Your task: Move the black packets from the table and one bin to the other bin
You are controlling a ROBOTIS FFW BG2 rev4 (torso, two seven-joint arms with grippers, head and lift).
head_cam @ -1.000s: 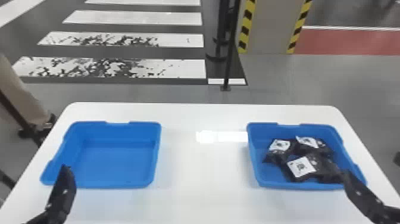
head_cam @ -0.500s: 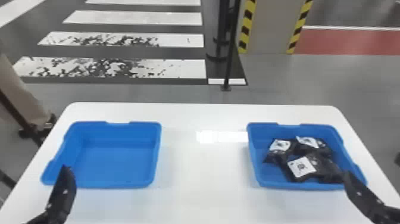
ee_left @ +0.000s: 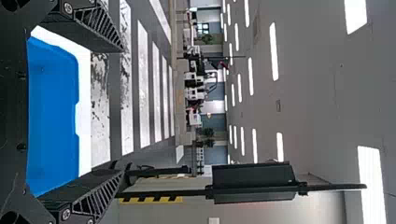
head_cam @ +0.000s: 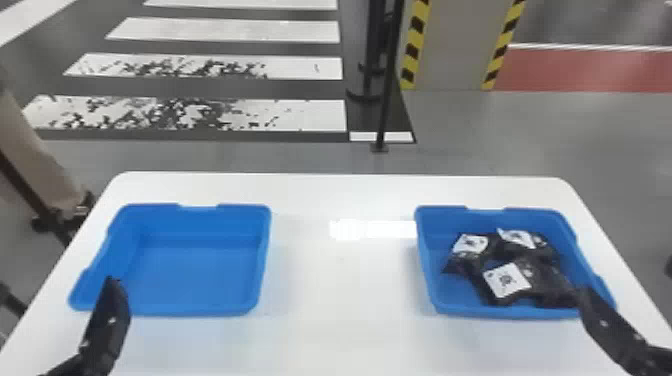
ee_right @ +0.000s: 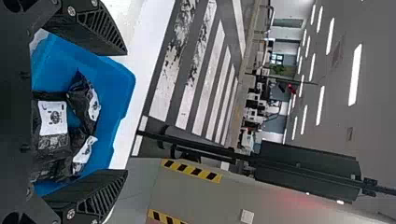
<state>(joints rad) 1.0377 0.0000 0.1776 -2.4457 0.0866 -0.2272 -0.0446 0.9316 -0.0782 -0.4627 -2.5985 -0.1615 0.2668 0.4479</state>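
Observation:
In the head view my left gripper (head_cam: 107,320) is at the near left corner of the left blue bin (head_cam: 200,270), which holds nothing. Its two fingers stand wide apart in the left wrist view, where the gripper (ee_left: 122,109) faces past the bin (ee_left: 53,116). My right gripper (head_cam: 607,325) is over the near right corner of the right blue bin (head_cam: 435,285). In the right wrist view that gripper (ee_right: 126,112) is open with nothing between its fingers. Black packets with white labels lie together in the right bin, among them one at the front (head_cam: 545,282) and one at the left (head_cam: 470,255).
Both bins stand on a white table (head_cam: 340,310), with a wide stretch of tabletop between them. A black post (head_cam: 385,100) rises from the floor behind the table. At the far left, a person's leg shows beside the table.

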